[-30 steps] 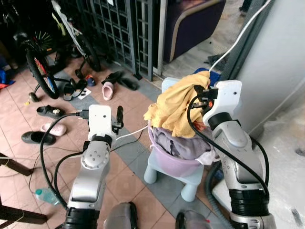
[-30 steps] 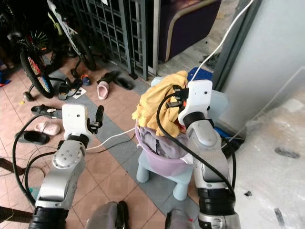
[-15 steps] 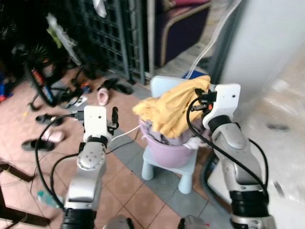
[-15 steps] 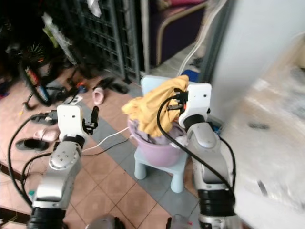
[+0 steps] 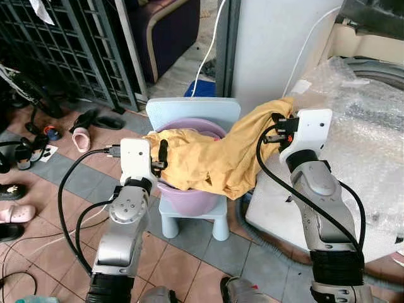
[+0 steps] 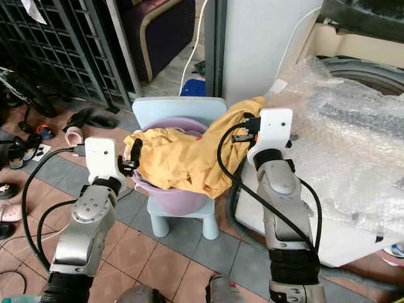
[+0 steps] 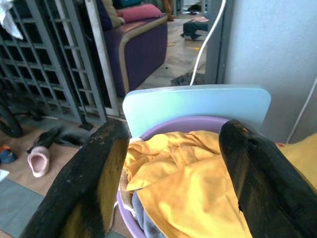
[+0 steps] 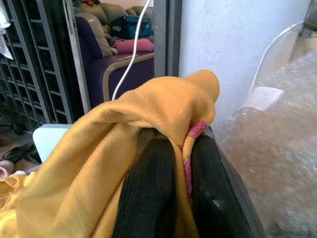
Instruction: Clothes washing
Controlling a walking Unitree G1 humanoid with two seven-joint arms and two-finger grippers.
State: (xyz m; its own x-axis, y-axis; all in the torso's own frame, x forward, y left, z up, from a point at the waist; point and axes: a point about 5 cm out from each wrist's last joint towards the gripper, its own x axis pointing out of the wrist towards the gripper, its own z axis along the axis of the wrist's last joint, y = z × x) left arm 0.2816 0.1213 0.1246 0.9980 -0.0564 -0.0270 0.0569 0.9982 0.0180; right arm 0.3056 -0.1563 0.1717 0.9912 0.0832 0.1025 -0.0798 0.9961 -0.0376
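While the right hand (image 5: 276, 120) clenches one end of a yellow garment (image 5: 208, 158), the cloth trails into a purple basin (image 5: 189, 199); the left hand (image 7: 171, 173), fingers spread, hovers beside it. No readable writing.

Open tiled floor (image 5: 50, 189) on the left side, crossed by a white cable (image 5: 95, 214) and scattered shoes (image 5: 88, 123). Ahead, blocked by a blue chair (image 5: 192, 113) carrying a purple basin (image 5: 189, 199), yellow cloth (image 5: 208, 158) draped across toward the right. Right side closed off by a bubble-wrapped washer (image 5: 366, 145). Grey wall (image 5: 278, 44) behind; metal grille (image 5: 63, 44) beyond the shoes.
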